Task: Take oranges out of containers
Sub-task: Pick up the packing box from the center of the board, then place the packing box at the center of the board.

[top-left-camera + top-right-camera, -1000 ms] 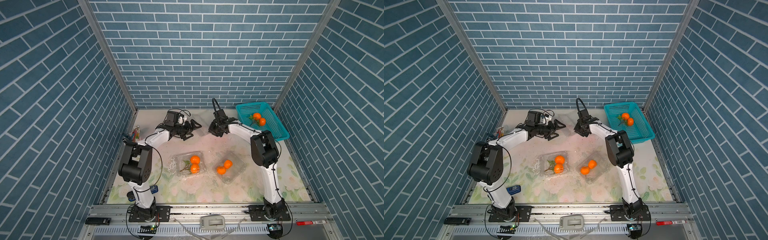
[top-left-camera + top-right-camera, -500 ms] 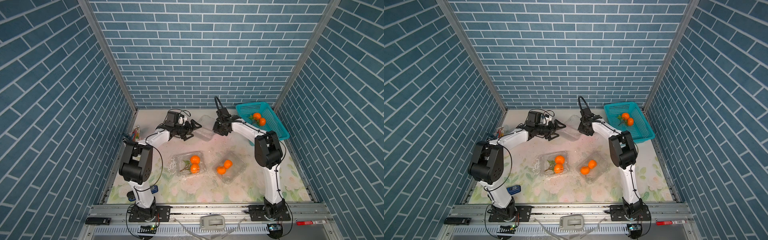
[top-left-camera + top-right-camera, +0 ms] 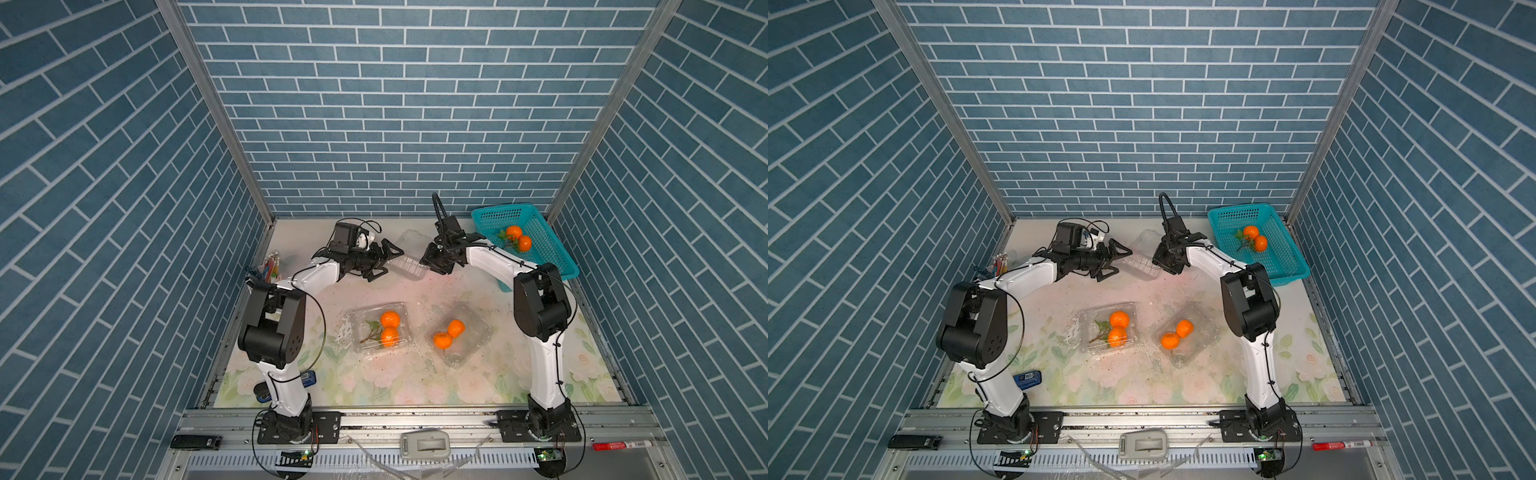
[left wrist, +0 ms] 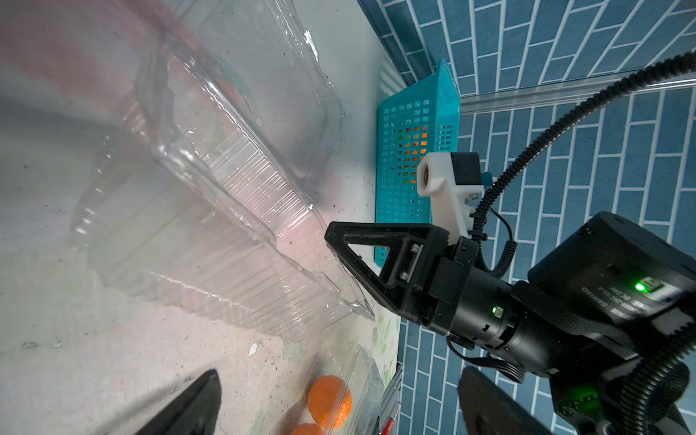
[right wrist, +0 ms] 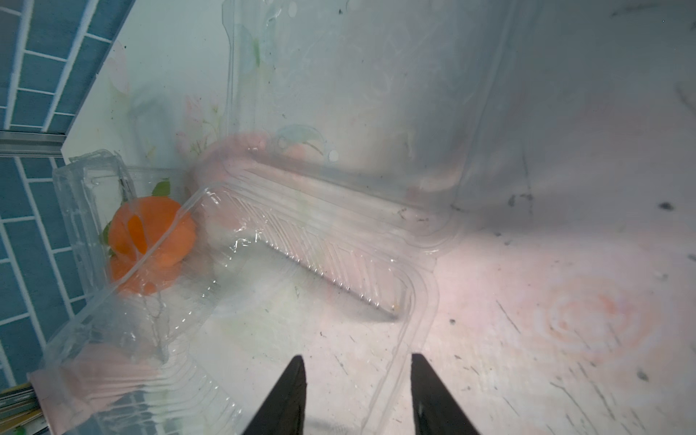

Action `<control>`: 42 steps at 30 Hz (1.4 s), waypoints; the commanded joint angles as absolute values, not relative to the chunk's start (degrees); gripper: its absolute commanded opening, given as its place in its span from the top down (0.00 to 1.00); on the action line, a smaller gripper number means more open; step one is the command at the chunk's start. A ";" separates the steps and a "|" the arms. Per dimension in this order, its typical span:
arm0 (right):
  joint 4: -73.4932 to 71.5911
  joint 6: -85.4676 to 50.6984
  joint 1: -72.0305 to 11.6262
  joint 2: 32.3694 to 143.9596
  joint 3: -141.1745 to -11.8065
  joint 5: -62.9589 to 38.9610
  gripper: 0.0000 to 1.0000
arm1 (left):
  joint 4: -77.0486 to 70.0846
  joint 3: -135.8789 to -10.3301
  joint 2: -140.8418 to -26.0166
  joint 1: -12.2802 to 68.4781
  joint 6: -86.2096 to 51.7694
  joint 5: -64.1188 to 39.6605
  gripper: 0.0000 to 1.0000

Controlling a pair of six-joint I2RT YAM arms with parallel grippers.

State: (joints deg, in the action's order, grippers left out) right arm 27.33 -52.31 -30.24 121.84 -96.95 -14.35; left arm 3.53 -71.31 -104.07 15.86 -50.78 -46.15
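While both your arms reach low across the tabletop (image 3: 374, 395), the left arm (image 3: 316, 278) and right arm (image 3: 494, 259) face each other over an empty clear box (image 3: 409, 259) lying open at the far side. Your left fingers (image 4: 196, 406) are spread wide just beside it, holding nothing. Your right fingers (image 5: 290, 395) stand parted, the box's rim between them, unpinched. Two more boxes (image 3: 360, 332) nearer you each hold paired oranges (image 3: 389, 320); another pair sits in the teal basket (image 3: 552, 257).

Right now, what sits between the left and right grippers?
An empty clear container, lid open, lies on the table between the left gripper and the right gripper. Both top views show it.
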 commanded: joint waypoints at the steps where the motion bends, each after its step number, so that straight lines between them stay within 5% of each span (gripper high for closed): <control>1: 25.76 -55.76 -30.50 119.03 -95.14 -16.82 0.54 | 2.90 -70.46 -105.42 16.25 -50.62 -46.41 0.01; 13: 22.98 -57.30 -31.88 118.83 -91.32 -16.93 0.67 | 3.27 -70.39 -106.80 17.46 -50.36 -45.97 0.01; 26: 27.64 -51.72 -31.79 118.89 -92.53 -11.00 0.96 | 0.98 -70.13 -108.55 18.17 -52.04 -47.33 0.01; 42: 45.95 -22.73 -22.58 127.01 -115.81 1.23 1.00 | -0.26 -70.40 -106.63 17.84 -52.03 -48.12 0.01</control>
State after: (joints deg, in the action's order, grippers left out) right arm 38.98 -32.08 -23.75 122.52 -112.12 -2.66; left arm 0.86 -69.97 -108.64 17.89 -52.25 -47.33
